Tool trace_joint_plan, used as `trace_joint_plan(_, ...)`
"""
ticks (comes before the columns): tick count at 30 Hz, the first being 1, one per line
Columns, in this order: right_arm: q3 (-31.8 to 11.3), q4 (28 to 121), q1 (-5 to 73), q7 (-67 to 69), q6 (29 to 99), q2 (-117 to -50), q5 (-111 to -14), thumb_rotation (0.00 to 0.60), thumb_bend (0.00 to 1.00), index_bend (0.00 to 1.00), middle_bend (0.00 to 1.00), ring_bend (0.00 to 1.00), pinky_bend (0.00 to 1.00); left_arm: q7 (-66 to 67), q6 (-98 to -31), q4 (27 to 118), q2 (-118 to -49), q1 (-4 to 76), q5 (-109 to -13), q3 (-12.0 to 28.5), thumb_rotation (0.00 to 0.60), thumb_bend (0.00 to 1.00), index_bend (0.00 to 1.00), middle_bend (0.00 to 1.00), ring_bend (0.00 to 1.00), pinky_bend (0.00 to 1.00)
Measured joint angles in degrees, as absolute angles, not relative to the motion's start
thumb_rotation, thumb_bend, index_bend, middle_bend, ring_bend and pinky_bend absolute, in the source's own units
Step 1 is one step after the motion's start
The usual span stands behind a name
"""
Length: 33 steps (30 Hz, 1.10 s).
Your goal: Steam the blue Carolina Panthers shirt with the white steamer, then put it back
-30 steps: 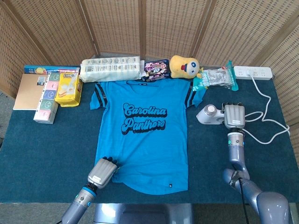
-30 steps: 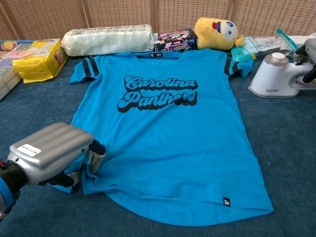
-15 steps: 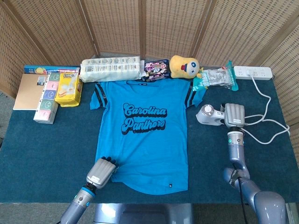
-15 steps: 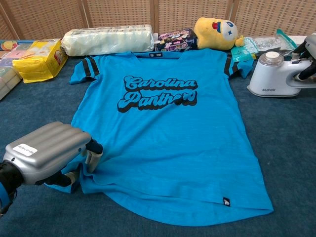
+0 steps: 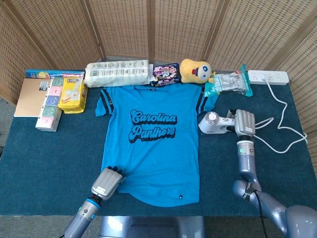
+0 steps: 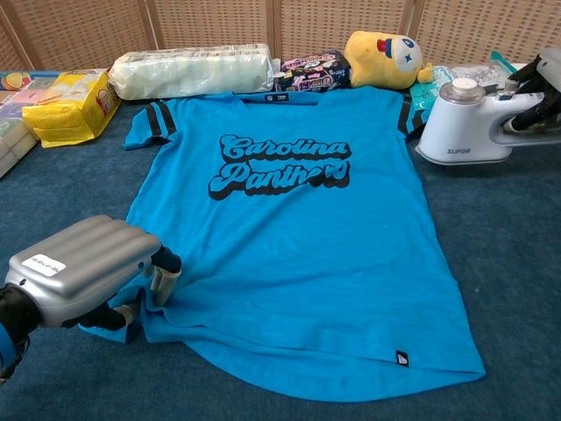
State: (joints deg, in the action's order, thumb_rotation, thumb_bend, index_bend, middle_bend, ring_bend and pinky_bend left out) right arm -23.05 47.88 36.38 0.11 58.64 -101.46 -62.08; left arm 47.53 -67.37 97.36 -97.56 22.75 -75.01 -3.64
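The blue Carolina Panthers shirt [image 5: 151, 144] lies flat in the middle of the table. The right hand [image 5: 244, 122] has its fingers wrapped on the white steamer [image 5: 214, 124], just right of the shirt. The left hand [image 6: 83, 272] presses curled fingers on the near left hem, so it should hold firm while the steamer glides slowly over the cloth.

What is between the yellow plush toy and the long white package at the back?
A dark snack bag lies between the yellow plush toy and the long white package; both views show it.

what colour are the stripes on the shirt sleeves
Dark navy, nearly black, stripes on the blue shirt; clearest in the chest view.
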Motion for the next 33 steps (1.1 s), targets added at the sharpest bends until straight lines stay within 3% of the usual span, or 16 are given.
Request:
trace_joint_plan(10,-24.7,65.8,33.7,-5.6,60.5,-96.5,-57.1,0.600,0.40,0.70,0.74,0.76,0.67,47.3,-67.5,97.7,-97.2,22.9,-75.3,-3.7,0.600,0.48,0.58,0.51,0.42,0.48)
trace_joint_plan(18,-22.2,76.6,32.2,-10.7,64.6,-95.2,-57.6,0.600,0.41,0.70,0.74,0.76,0.67,47.0,-67.8,98.1,-96.7,23.0,-75.8,-3.6,0.600,0.48,0.58,0.51,0.42,0.48)
trace_joint_plan(33,-13.3,78.7,30.9,-20.9,74.0,-101.3,-66.5,0.600,0.40,0.70,0.74,0.76,0.67,46.9,-67.6,99.0,-96.2,23.4,-76.3,-3.6,0.600,0.48,0.58,0.51,0.42,0.48)
